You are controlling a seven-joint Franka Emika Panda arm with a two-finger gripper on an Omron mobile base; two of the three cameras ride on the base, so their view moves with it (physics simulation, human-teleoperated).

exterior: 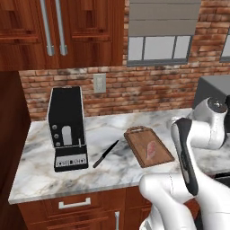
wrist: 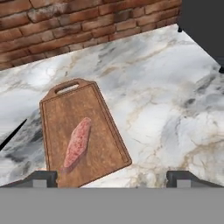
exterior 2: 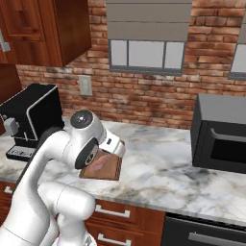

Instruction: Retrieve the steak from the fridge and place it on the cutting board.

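The steak [wrist: 78,142] lies flat on the reddish-brown cutting board [wrist: 94,109], a pinkish-red oval slab resting lengthwise near the board's middle. The same steak [exterior: 151,149] and board [exterior: 140,135] sit on the marble counter, handle end toward the brick wall. My gripper [wrist: 113,179] hovers above and just in front of the board, open, its two dark fingertips [wrist: 43,178] spread wide with nothing between them. In the right base view my arm covers part of the board [exterior 2: 111,169], and the steak [exterior 2: 98,162] peeks out beneath the hand. The fridge is out of view.
A black knife [exterior: 105,154] lies left of the board. A black coffee machine [exterior: 67,128] stands further left. A dark microwave [exterior 2: 221,139] sits on the counter to the right. The brick wall [exterior: 134,87] backs the counter.
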